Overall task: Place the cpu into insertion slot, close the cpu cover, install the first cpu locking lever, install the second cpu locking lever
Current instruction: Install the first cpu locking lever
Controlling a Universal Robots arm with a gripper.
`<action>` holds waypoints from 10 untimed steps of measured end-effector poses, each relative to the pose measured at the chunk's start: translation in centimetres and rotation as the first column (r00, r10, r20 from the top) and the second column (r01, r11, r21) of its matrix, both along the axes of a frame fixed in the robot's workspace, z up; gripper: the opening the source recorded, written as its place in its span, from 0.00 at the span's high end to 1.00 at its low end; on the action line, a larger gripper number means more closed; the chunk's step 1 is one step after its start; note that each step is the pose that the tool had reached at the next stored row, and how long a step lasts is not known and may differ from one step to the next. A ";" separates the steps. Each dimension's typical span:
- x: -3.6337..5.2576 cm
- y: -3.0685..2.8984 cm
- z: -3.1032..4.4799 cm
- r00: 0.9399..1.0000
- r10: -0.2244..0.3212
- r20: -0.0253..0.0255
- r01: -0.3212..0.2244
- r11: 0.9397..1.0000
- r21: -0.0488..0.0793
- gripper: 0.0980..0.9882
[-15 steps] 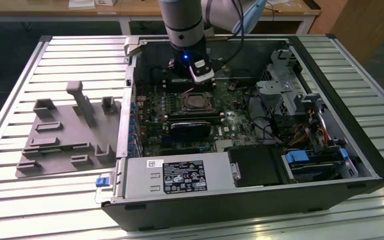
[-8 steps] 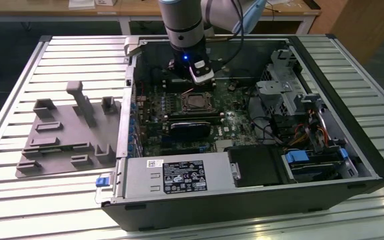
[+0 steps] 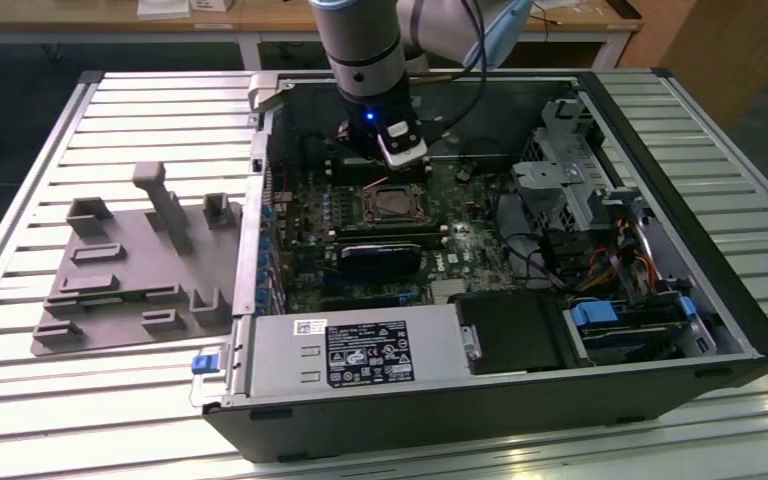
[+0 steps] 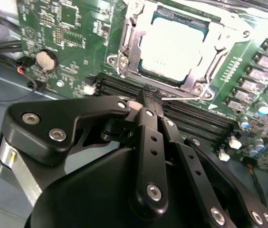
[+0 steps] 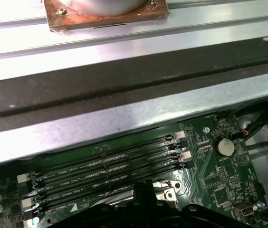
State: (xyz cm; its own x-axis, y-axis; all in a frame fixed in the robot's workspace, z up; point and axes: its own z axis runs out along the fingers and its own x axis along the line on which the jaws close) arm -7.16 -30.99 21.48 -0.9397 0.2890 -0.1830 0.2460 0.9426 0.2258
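Note:
The cpu (image 4: 172,45), a pale metal square, lies in the insertion slot (image 3: 390,206) on the green board. The cpu cover (image 4: 130,47), a silvery frame, is down around the chip. A thin wire locking lever (image 4: 187,99) runs along the socket edge nearest my fingers. My gripper (image 4: 149,97) hangs just beside that edge with its black fingers together, their tips at the lever's near end. I cannot tell whether they pinch the wire. In the exterior view the gripper (image 3: 398,152) sits low in the case, just behind the socket.
Black memory slots (image 5: 110,168) run between the socket and the case wall. A coin battery (image 5: 225,146) and cables lie to one side. A black card (image 3: 384,255), a power supply (image 3: 357,352) and drive bays (image 3: 598,200) fill the open case. A grey fixture (image 3: 131,265) lies at the exterior view's left.

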 end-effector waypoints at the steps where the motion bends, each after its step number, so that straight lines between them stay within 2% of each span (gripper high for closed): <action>1: -0.05 0.02 -0.06 1.000 0.000 0.005 0.000 1.000 -0.003 1.00; 6: -0.10 0.30 -0.32 1.000 0.000 0.007 0.000 1.000 -0.026 1.00; 10: -0.10 0.70 -0.45 1.000 -0.001 0.007 0.002 0.999 -0.034 1.00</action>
